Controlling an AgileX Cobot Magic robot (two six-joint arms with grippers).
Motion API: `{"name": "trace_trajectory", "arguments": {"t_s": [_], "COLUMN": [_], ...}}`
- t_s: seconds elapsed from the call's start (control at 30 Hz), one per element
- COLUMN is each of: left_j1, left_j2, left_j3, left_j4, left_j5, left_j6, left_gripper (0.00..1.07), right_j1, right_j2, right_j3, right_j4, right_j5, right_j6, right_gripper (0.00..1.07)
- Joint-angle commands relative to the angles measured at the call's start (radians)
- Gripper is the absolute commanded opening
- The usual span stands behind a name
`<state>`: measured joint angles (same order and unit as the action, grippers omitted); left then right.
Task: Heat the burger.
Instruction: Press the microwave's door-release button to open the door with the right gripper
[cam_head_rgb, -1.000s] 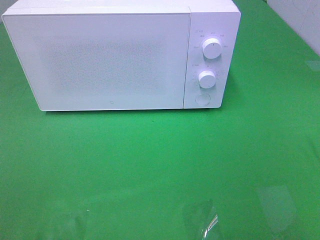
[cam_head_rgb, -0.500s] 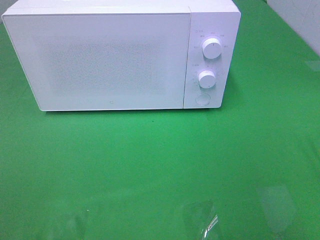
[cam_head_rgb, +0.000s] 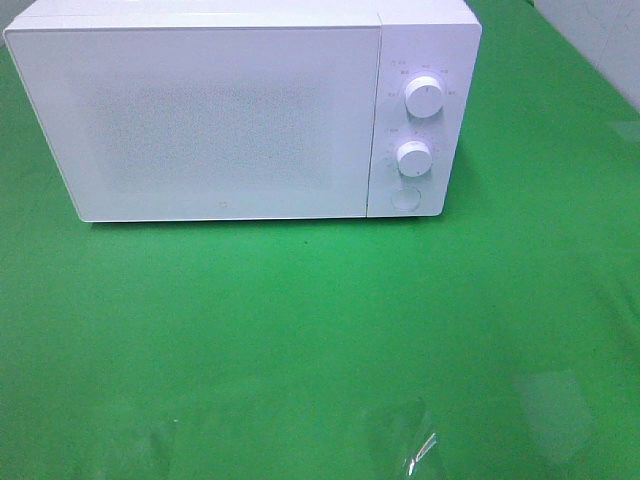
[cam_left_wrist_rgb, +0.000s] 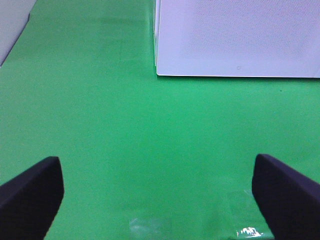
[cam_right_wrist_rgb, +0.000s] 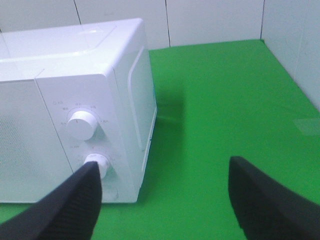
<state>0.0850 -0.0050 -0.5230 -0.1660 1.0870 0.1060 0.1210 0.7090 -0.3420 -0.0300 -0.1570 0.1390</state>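
A white microwave oven (cam_head_rgb: 230, 110) stands on a green cloth (cam_head_rgb: 300, 330), its door (cam_head_rgb: 200, 120) shut flush and its frosted front giving no view of the inside. The burger appears in none of the three views. It may sit behind that door or off camera, and the pictures cannot settle which.

On the control panel to the door's right are an upper knob (cam_head_rgb: 425, 97), a lower knob (cam_head_rgb: 413, 158) and a round button (cam_head_rgb: 405, 199) beneath them. Something clear and shiny, perhaps a scrap of film, glints on the cloth near the front edge (cam_head_rgb: 418, 452).

The left gripper (cam_left_wrist_rgb: 157, 170) hovers over bare cloth near the door's lower left corner, its dark fingers spread wide with nothing between them. The right gripper (cam_right_wrist_rgb: 165, 170) faces the panel side, also spread and empty. One of its fingers (cam_right_wrist_rgb: 75, 205) overlaps the lower knob in the wrist view, but neither arm shows in the high view, so contact looks unlikely.

A burger would likely be light and soft, with a bun that dents under pressure and layers that can slide apart. The safer hold is probably a gentle pinch low across its sides, or a grip on whatever dish carries it, kept level throughout.
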Motion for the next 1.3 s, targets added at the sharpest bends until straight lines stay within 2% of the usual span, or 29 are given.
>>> {"name": "trace_trajectory", "arguments": {"t_s": [0.03,0.2,0.27,0.37,0.43,0.6,0.67,0.7,0.73,0.77,0.8,0.83,0.87,0.97,1.0,1.1,1.17,1.3], "left_j1": [0.001,0.001,0.001,0.001,0.001,0.001,0.001,0.001,0.001,0.001,0.001,0.001,0.001,0.001,0.001,0.001,0.001,0.001], "left_j2": [-0.006,-0.006,-0.006,-0.006,-0.006,-0.006,-0.006,-0.006,-0.006,-0.006,-0.006,-0.006,-0.006,-0.006,-0.006,-0.006,-0.006,-0.006], "left_j3": [0.004,0.004,0.004,0.004,0.004,0.004,0.004,0.004,0.004,0.004,0.004,0.004,0.004,0.004,0.004,0.004,0.004,0.004], "left_j4": [-0.008,-0.008,-0.008,-0.008,-0.008,-0.008,-0.008,-0.008,-0.008,-0.008,-0.008,-0.008,-0.008,-0.008,-0.008,-0.008,-0.008,-0.008], "left_j5": [-0.014,-0.014,-0.014,-0.014,-0.014,-0.014,-0.014,-0.014,-0.014,-0.014,-0.014,-0.014,-0.014,-0.014,-0.014,-0.014,-0.014,-0.014], "left_j6": [0.002,0.002,0.002,0.002,0.002,0.002,0.002,0.002,0.002,0.002,0.002,0.002,0.002,0.002,0.002,0.002,0.002,0.002], "left_gripper": [0.94,0.94,0.94,0.94,0.94,0.94,0.94,0.94,0.94,0.94,0.94,0.94,0.94,0.94,0.94,0.94,0.94,0.94], "right_j1": [-0.004,-0.004,-0.004,-0.004,-0.001,0.001,0.072,0.072,0.133,0.133,0.204,0.204,0.267,0.289,0.366,0.395,0.497,0.562], "right_j2": [0.100,0.198,0.310,0.339,0.447,0.534,0.624,0.624,0.665,0.665,0.708,0.708,0.747,0.763,0.816,0.836,0.903,0.952], "right_j3": [0.026,0.059,0.067,0.067,0.067,0.067,0.068,0.068,0.068,0.068,0.068,0.068,0.068,0.068,0.067,0.063,0.049,0.021], "right_j4": [-0.004,-0.003,0.004,0.004,0.004,0.030,0.161,0.161,0.238,0.238,0.321,0.321,0.386,0.407,0.465,0.487,0.573,0.607], "right_j5": [-0.233,-0.418,-0.530,-0.554,-0.657,-0.729,-0.790,-0.790,-0.824,-0.824,-0.863,-0.863,-0.906,-0.926,-0.981,-0.992,-1.018,-1.018], "right_j6": [-0.007,-0.007,-0.007,-0.007,-0.007,-0.007,-0.071,-0.071,-0.114,-0.114,-0.147,-0.147,-0.158,-0.158,-0.151,-0.139,-0.124,-0.097], "right_gripper": [0.69,0.69,0.69,0.69,0.69,0.69,0.69,0.69,0.69,0.69,0.69,0.69,0.69,0.69,0.69,0.69,0.69,0.67]}}
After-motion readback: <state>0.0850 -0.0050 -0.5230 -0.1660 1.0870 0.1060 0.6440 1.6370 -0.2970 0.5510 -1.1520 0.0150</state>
